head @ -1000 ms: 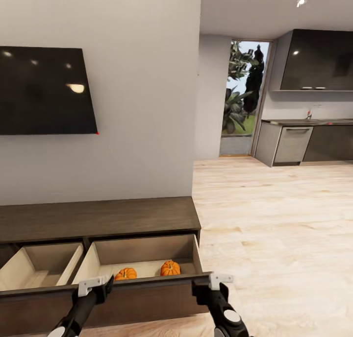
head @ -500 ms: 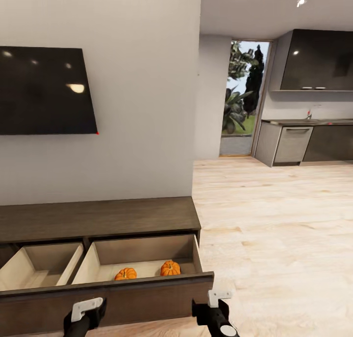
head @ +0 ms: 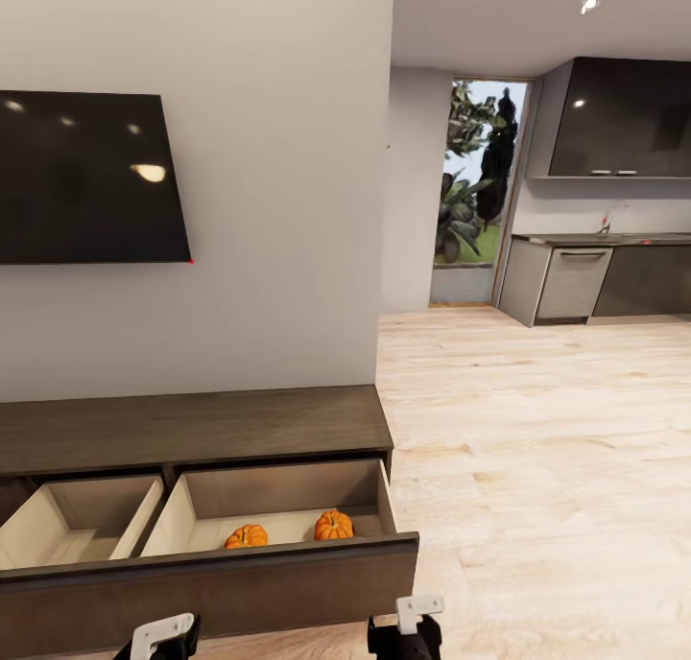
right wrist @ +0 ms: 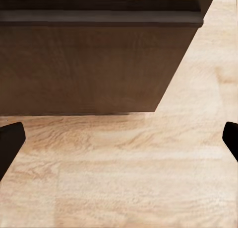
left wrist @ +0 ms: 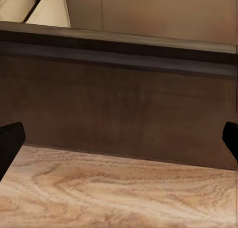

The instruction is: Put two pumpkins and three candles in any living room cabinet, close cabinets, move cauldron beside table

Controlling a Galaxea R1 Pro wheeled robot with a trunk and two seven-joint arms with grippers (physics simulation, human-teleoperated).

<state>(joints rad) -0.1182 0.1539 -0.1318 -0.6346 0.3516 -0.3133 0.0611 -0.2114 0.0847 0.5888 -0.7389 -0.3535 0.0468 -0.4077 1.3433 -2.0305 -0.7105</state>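
The long dark-brown cabinet (head: 192, 430) stands under the wall with two drawers pulled out. In the right drawer (head: 288, 506) two orange pumpkins sit side by side near its front, one further left (head: 247, 536) and one further right (head: 333, 525). The left drawer (head: 82, 530) shows only its pale beige inside. My left gripper (head: 163, 638) and right gripper (head: 407, 631) hang low in front of the right drawer's front panel (left wrist: 119, 104), apart from it. Both are open, fingertips wide apart, with nothing between them (left wrist: 119, 143) (right wrist: 119, 143). The candles and cauldron are out of view.
A black TV (head: 86, 176) hangs on the white wall above the cabinet. Light wood floor (head: 537, 449) stretches to the right towards a grey kitchen (head: 595, 276) and a glass door (head: 475, 195). The drawer's right corner (right wrist: 198, 19) juts over the floor.
Both grippers have drawn back and down from the top edge of the right drawer's front to the bottom of the head view. The drawer and pumpkins have stayed put.
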